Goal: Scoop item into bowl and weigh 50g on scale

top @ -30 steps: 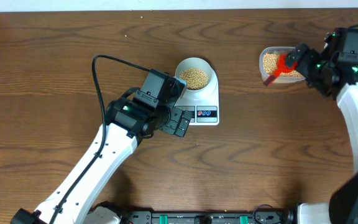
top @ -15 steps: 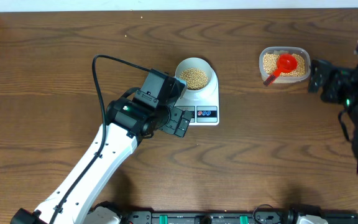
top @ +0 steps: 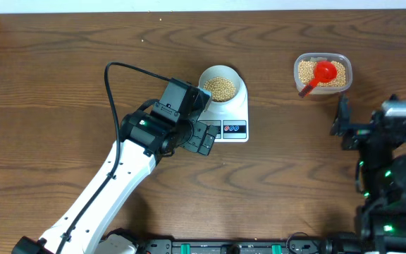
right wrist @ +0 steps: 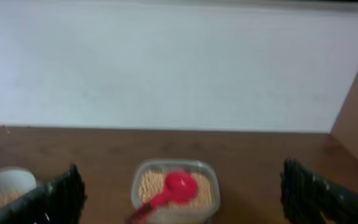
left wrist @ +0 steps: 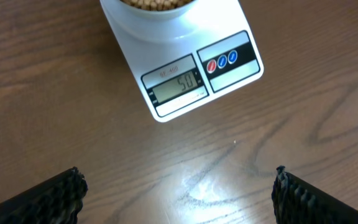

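The pale bowl (top: 221, 86) stands on the white scale (top: 235, 109) and holds tan beans (top: 221, 87). In the left wrist view the scale (left wrist: 185, 68) shows 50 on its display, with the bowl (left wrist: 160, 15) at the top edge. My left gripper (top: 204, 138) (left wrist: 178, 170) hovers just in front of the scale, open and empty. My right gripper (top: 344, 127) (right wrist: 180, 167) is open and empty, well back from the clear tub (top: 322, 74) (right wrist: 176, 186) of beans, where a red scoop (top: 321, 73) (right wrist: 178, 188) lies.
A black cable (top: 111, 85) loops from the left arm over the table to the left of the scale. A pale wall (right wrist: 166, 62) rises behind the table's far edge.
My right arm has drawn back from the tub toward the table's front, leaving the red scoop lying in the beans. The left arm, bowl and scale have not moved.
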Motion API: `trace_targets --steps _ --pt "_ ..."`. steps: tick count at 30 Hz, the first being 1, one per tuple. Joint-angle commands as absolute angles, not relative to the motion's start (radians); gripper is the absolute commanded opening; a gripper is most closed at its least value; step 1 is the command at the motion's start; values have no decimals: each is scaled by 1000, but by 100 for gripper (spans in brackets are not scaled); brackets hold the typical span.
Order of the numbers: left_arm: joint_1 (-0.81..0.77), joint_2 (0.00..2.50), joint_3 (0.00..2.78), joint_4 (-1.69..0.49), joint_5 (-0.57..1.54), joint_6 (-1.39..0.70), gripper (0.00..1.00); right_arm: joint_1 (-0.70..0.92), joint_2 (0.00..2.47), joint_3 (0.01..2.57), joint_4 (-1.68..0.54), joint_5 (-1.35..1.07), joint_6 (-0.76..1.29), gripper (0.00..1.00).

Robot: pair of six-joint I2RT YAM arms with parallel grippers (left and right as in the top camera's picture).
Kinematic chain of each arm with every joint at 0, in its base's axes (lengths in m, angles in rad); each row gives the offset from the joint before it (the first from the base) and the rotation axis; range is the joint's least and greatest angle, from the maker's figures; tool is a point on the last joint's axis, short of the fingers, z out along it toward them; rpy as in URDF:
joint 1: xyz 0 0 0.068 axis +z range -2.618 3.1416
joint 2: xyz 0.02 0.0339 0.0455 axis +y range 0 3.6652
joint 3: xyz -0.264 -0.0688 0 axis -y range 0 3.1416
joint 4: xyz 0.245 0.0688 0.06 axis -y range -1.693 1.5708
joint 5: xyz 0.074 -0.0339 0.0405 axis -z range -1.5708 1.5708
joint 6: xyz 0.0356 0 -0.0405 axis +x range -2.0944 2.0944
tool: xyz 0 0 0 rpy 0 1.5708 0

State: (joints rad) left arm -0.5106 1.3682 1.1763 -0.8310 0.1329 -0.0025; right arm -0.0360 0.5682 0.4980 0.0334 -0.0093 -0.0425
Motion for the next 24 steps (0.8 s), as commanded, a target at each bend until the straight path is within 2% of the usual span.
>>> trace_targets --steps 1,24 --pt "-505 1368 1175 -832 139 4 98 -4 493 394 100 36 -96 99" --pt "-505 1368 1175 -832 139 4 98 15 106 72 174 20 -121 99"
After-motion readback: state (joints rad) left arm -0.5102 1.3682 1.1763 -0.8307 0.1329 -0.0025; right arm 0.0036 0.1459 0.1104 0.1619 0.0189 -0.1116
